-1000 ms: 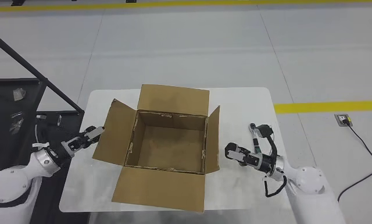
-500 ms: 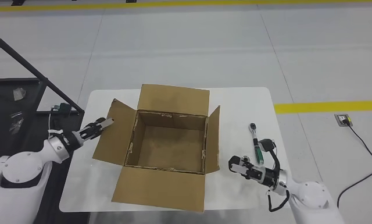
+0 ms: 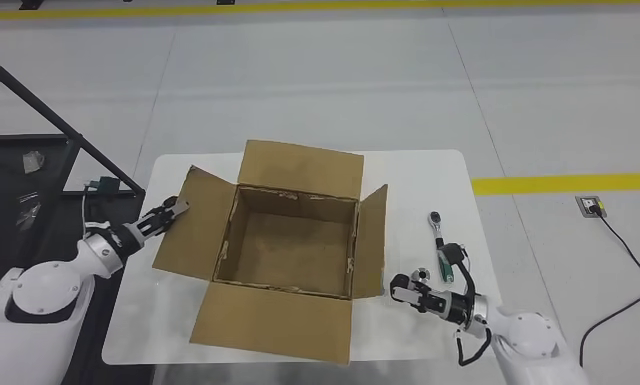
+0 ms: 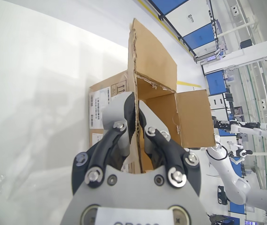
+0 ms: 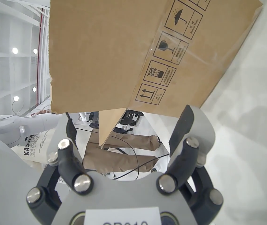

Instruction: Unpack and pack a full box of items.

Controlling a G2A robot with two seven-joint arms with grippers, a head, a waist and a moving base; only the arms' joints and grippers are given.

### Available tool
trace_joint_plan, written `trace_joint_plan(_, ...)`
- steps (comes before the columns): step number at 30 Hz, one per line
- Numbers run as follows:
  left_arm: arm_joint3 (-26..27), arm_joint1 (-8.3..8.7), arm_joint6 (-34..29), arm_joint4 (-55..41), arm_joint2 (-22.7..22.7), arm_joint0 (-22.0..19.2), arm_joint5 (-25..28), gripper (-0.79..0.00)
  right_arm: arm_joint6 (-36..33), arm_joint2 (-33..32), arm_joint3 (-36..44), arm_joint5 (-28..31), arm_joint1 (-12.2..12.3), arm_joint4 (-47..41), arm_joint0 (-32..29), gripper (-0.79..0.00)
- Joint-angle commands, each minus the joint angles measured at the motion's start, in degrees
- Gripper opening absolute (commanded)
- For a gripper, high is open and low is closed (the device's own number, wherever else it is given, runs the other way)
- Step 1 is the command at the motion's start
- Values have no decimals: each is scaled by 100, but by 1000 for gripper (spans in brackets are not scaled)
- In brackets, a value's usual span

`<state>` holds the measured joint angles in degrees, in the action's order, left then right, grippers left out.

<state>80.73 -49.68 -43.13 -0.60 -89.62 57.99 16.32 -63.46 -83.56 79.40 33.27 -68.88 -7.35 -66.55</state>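
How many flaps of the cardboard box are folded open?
4: the far flap, the near flap, the right flap, and the left flap, whose edge is pinched in the left pincer. None seems hidden.

A brown cardboard box stands open in the middle of the white table, its bare inner floor showing. Its near flap lies spread flat, the far flap leans back, the right flap stands nearly upright, and the left flap slants outward, pinched at its edge by the left tool. A green-handled ratchet wrench lies on the table to the right of the box, apart from it.
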Motion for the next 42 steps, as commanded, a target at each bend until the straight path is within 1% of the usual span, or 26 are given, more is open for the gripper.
trace_joint_plan(1, -16, 5, 46, 30, -30, 17, -7, -785, -3, 24, -11, -5, 14, 8, 16, 0)
trace_joint_plan(8, -189, 2, 210, -48, -82, 42, -141, -785, 47, 135, 2, -85, 60, 76, 72, 0)
trace_joint_plan(13, -315, -10, 284, -293, -121, 60, -199, -785, 178, 185, 47, -346, 92, 185, 98, 0)
trace_joint_plan(19, -332, -8, 278, -417, -189, 141, -131, -785, 358, 189, 80, -657, 125, 214, 80, 0)
trace_joint_plan(29, -291, 0, 194, -467, -231, 303, -87, -785, 358, 189, 80, -657, 125, 214, 80, 0)
trace_joint_plan(30, -293, -1, 183, -484, -227, 307, -87, -720, 358, 189, 80, -657, 125, 214, 80, 0)
trace_joint_plan(31, -303, -2, 171, -507, -227, 310, -94, -465, 435, 217, 147, -687, 125, 263, 65, 0)
trace_joint_plan(32, -315, -1, 166, -541, -241, 314, -103, 0, 474, 252, 205, -770, 129, 366, 65, 0)
trace_joint_plan(34, -329, 3, 139, -669, -308, 331, -124, 0, 504, 292, 312, -1088, 152, 759, 119, 0)
trace_joint_plan(37, -332, 12, 104, -1014, -500, 408, -71, 0, 588, 359, 642, -1673, 202, 1700, 90, 0)
trace_joint_plan(39, -331, 20, 49, -1305, -656, 480, -46, 0, 668, 342, 959, -2179, 240, 2275, -24, 0)
trace_joint_plan(40, -331, 22, 33, -1461, -731, 515, -37, 0, 761, 309, 1101, -2496, 255, 2506, -109, 0)
trace_joint_plan(42, -341, 24, -17, -1789, -865, 580, -60, 0, 721, 323, 1412, -3253, 289, 3120, -236, 0)
